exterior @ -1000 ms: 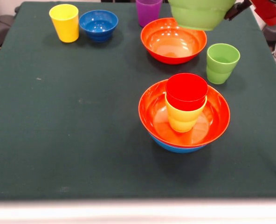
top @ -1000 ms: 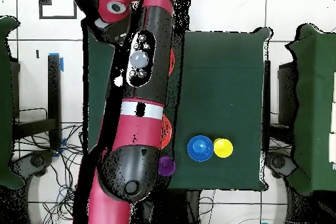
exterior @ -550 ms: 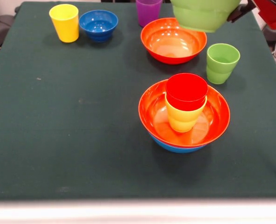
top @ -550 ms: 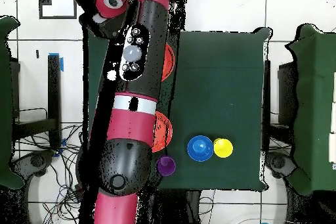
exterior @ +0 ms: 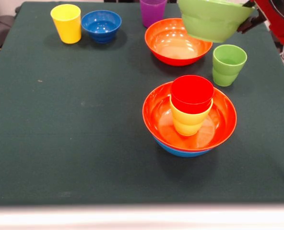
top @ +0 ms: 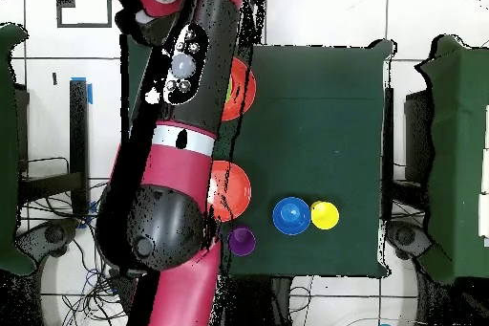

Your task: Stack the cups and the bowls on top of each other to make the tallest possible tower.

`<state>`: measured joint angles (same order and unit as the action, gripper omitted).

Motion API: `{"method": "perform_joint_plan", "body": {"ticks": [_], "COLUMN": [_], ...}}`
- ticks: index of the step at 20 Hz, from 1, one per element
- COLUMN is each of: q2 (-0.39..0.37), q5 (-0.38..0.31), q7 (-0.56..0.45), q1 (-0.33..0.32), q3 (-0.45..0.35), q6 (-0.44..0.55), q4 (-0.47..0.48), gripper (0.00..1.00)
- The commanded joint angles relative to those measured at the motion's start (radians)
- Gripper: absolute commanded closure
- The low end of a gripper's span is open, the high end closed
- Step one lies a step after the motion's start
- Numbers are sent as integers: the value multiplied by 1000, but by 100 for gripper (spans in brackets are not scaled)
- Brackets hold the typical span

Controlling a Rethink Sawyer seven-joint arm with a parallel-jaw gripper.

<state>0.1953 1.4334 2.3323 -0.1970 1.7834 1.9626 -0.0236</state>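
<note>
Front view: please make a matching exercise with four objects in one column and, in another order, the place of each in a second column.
Objects:
1. red cup
2. small dark blue bowl
3. small lime green bowl
4. lime green cup

Places:
A. held in the air, tilted, at the picture's top
B. standing alone on the cloth, right of the tower
C. top of the tower, nested in the yellow-orange cup
D. beside the yellow cup

Pairs: 1-C, 2-D, 3-A, 4-B

text: none legible | labels: none | brands: none | numbers: none | signs: none
</note>
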Motion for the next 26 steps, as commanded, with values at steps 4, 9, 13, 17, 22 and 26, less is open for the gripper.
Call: {"method": "perform_joint_plan", "body": {"ticks": [4,9,13,17,22,26], "q2": [-25,-38,-45,-61,-84,-104], "q5": [392,528,633,709,797,835], "q7": [-225,-296,-344,-386,-444,-489], "q1": [-76,-93,-109,-120,-132,-137], "q3": [562,713,828,918,1045,1112], "q6": [34,47,72,120,198,239], "q4": [-10,-34,-52,-67,-90,-104], "gripper": [100,100,100,100,100,100]}}
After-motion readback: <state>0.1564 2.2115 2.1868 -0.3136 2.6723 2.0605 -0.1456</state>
